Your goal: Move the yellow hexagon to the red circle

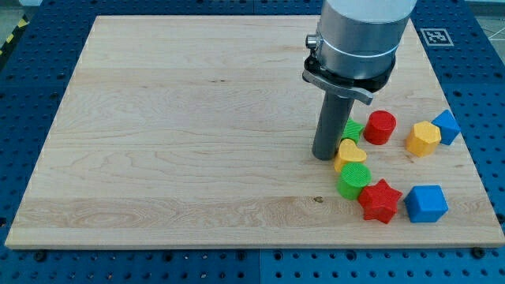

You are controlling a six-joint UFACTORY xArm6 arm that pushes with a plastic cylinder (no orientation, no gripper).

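The yellow hexagon [423,138] lies at the view's right, with a small blue block [447,126] touching its upper right side. The red circle [380,127] stands just left of it with a small gap between them. My tip [324,156] rests on the board left of the cluster, right against the yellow heart [349,155] and a green block [352,129], whose left part the rod hides. The tip is well to the left of the yellow hexagon, with the red circle between them.
A green circle [353,181], a red star [379,200] and a blue cube [426,203] sit in a row below the yellow heart. The wooden board [181,134] lies on a blue perforated table. The arm's grey body [359,35] hangs over the view's top right.
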